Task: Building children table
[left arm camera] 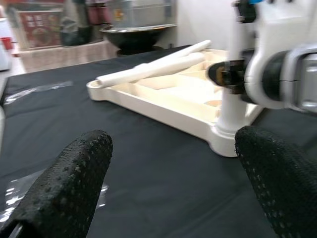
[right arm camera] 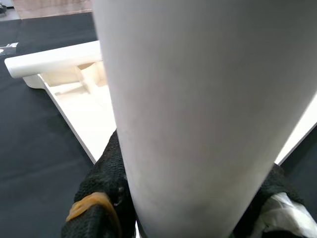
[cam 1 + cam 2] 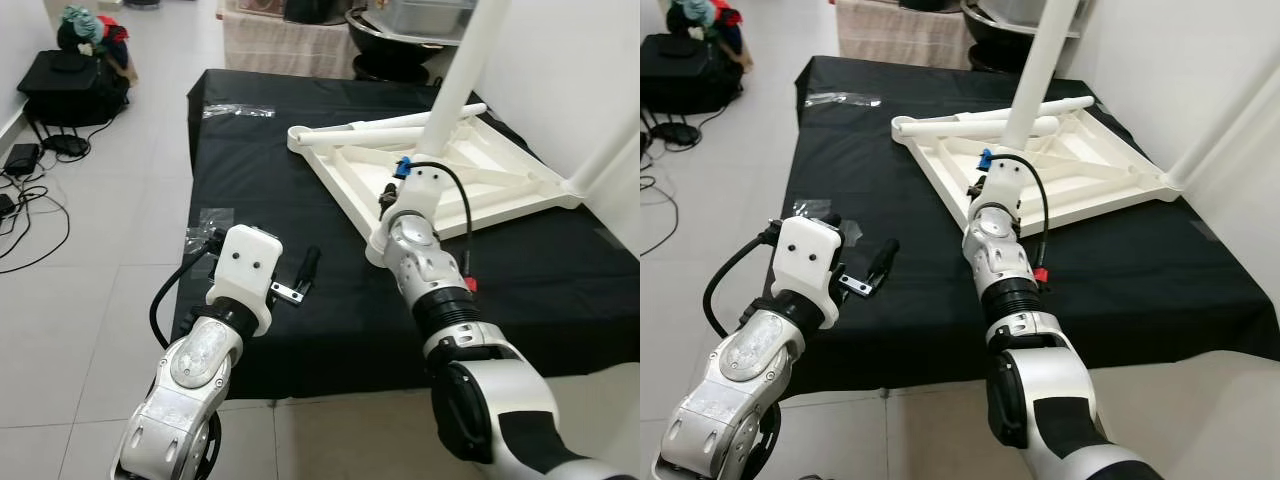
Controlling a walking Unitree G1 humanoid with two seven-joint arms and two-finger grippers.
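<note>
Right gripper, arm stretched forward, pinches an upright white leg between its jaws; left gripper hovers with jaws spread.

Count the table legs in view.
4 legs. One stands at the near corner of the tabletop, gripped by the right pincer. One stands at its right corner. Two lie side by side along its far edge. None seems hidden.
</note>
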